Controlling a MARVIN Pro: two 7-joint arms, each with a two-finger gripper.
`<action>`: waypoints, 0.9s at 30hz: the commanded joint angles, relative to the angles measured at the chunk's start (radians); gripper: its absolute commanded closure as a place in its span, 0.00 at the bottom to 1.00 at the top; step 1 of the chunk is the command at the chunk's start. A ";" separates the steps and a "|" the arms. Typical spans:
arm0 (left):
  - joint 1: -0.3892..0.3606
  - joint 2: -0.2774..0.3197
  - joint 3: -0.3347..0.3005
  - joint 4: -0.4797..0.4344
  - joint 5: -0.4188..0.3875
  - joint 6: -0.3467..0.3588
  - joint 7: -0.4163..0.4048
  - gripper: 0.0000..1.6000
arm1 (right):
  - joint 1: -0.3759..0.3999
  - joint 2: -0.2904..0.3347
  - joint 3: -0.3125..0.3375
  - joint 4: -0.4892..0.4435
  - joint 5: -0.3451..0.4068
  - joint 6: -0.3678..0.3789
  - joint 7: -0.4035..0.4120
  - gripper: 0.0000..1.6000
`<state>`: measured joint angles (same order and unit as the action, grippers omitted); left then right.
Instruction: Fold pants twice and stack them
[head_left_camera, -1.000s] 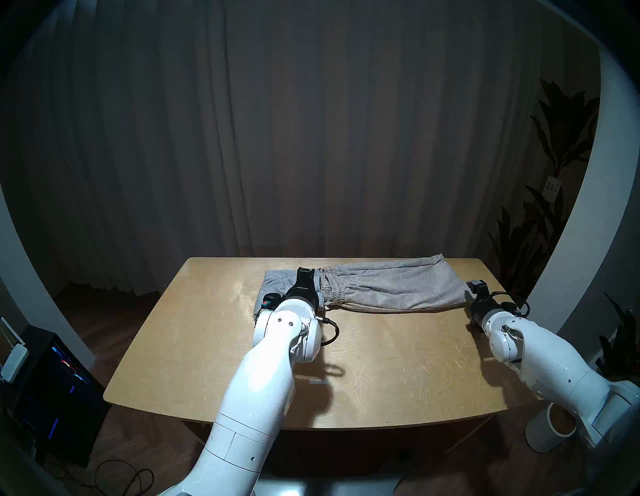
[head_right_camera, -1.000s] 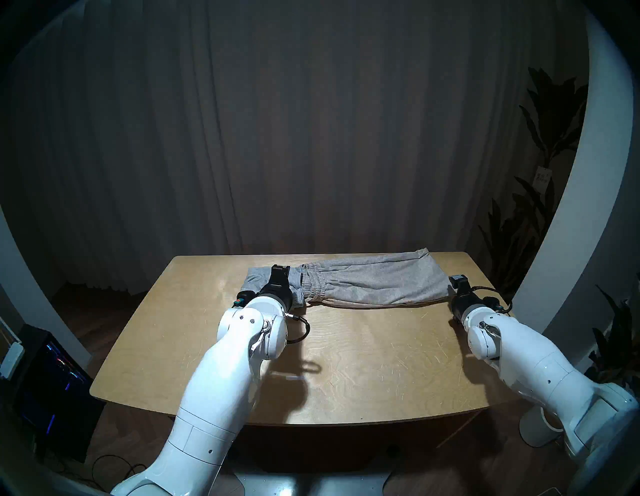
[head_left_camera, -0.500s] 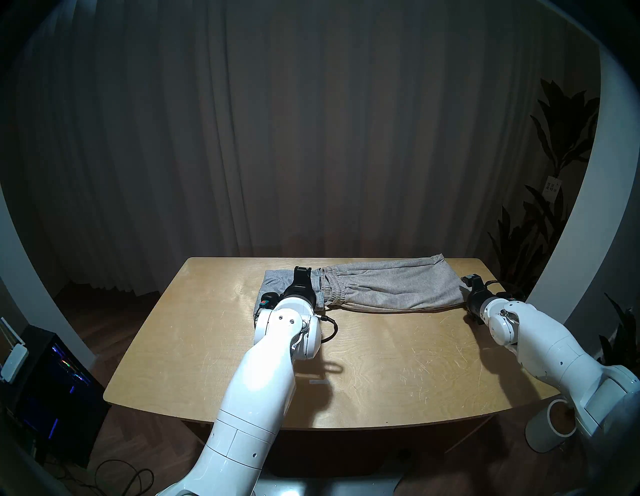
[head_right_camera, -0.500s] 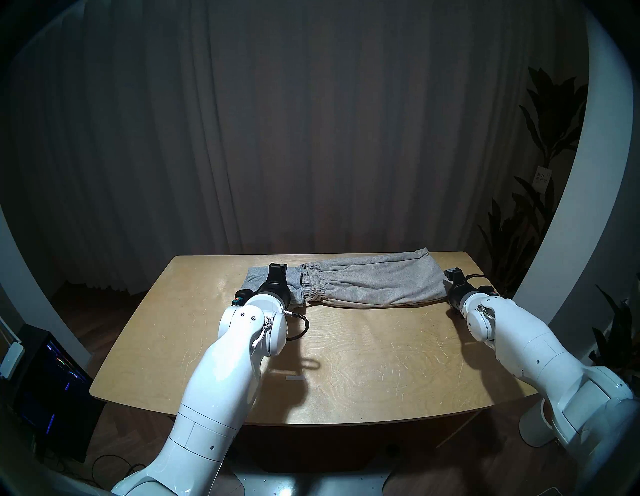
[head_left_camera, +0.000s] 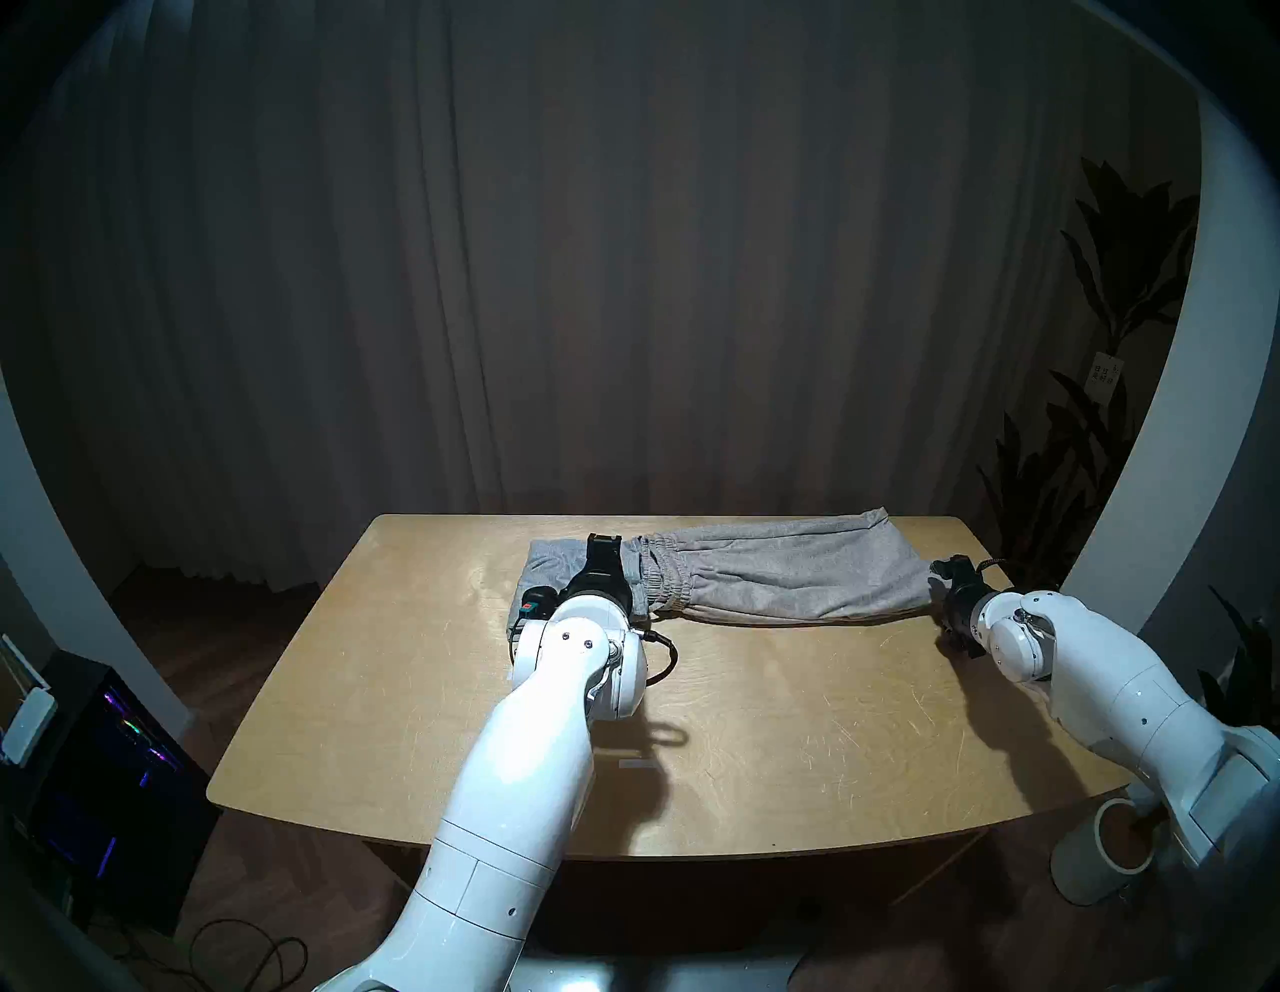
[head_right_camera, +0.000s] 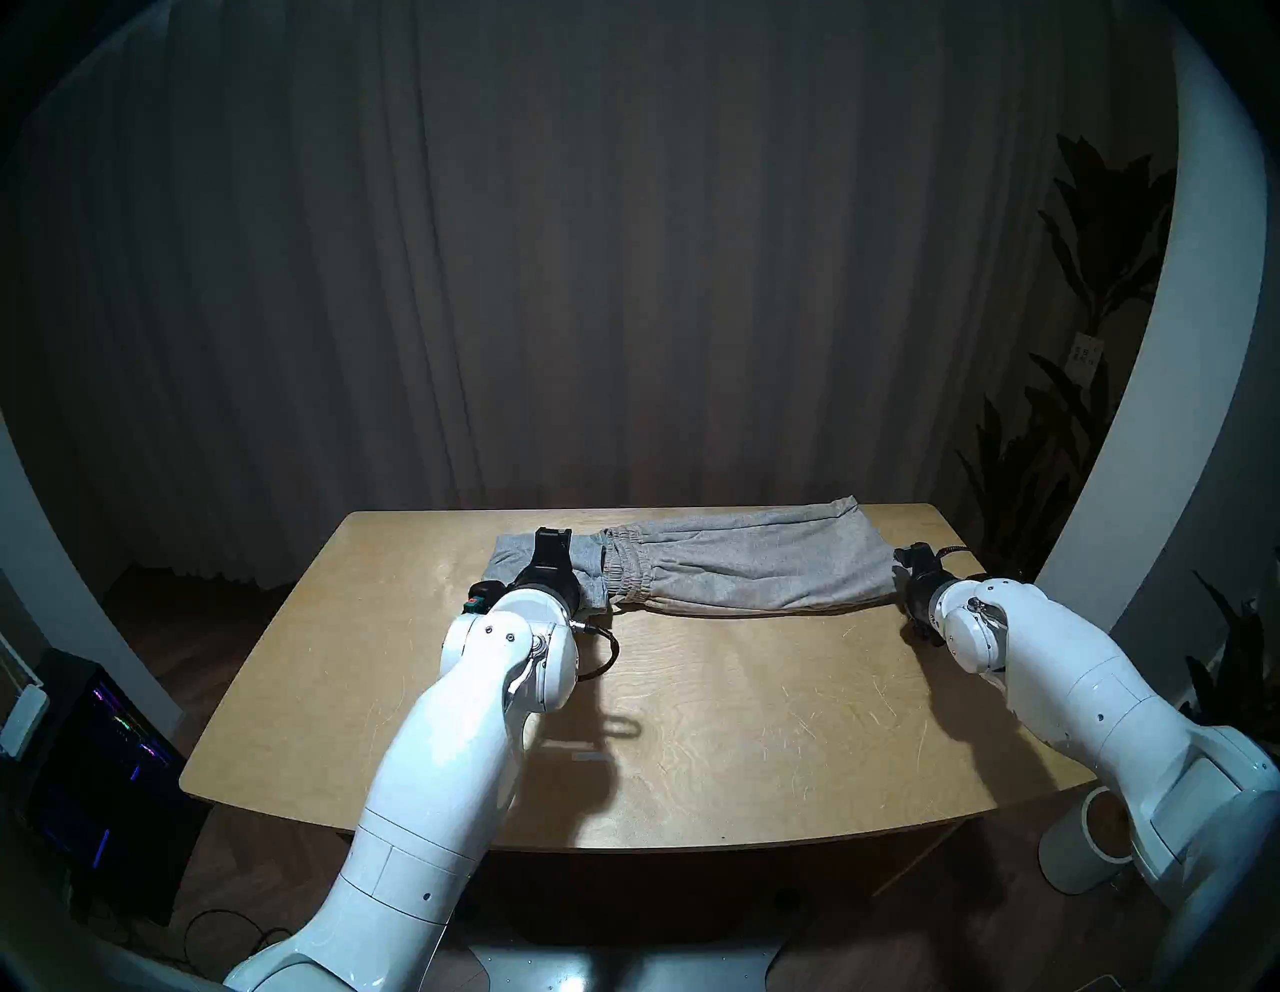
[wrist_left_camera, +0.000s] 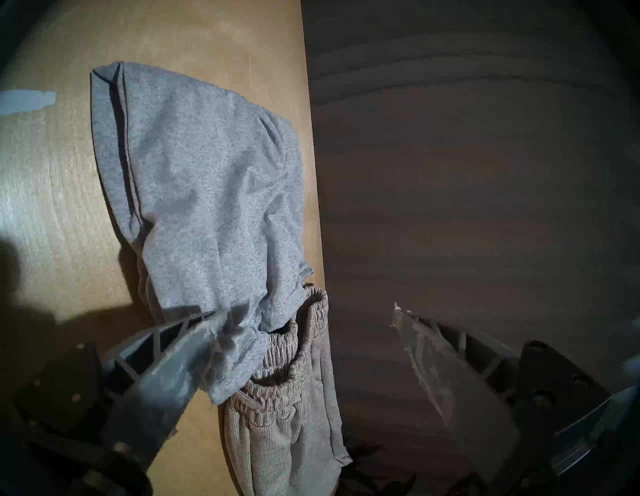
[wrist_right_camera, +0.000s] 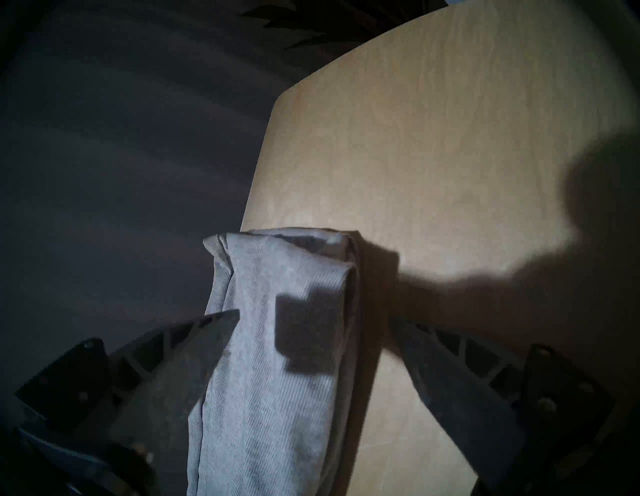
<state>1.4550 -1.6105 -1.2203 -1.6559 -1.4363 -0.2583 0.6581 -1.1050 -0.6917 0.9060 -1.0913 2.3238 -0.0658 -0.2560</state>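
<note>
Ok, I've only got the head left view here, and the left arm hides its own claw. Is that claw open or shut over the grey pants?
Observer: Open. In the left wrist view the left claw has its jaws spread wide, one finger at the hem of the grey pants, nothing pinched.
Operator: And the right claw?
Observer: Open too. The right wrist view shows the right claw straddling the leg end of the beige pants, not gripping.
Operator: Do the two pairs touch?
Observer: Yes. In the left wrist view the grey hem overlaps the beige waistband.
</note>
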 joint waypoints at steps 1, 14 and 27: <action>-0.018 -0.003 0.008 -0.020 0.007 -0.002 -0.001 0.00 | 0.055 -0.027 -0.016 0.051 -0.039 -0.010 -0.019 0.00; -0.019 -0.003 0.016 -0.022 0.014 -0.029 0.010 0.00 | 0.139 -0.098 -0.073 0.140 -0.105 0.016 -0.054 0.00; -0.031 -0.008 0.017 -0.004 0.018 -0.052 0.014 0.00 | 0.209 -0.180 -0.100 0.265 -0.139 0.052 -0.027 0.00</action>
<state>1.4527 -1.6113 -1.2014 -1.6506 -1.4207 -0.3049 0.6768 -0.9260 -0.8066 0.8195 -0.8750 2.1935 -0.0289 -0.3043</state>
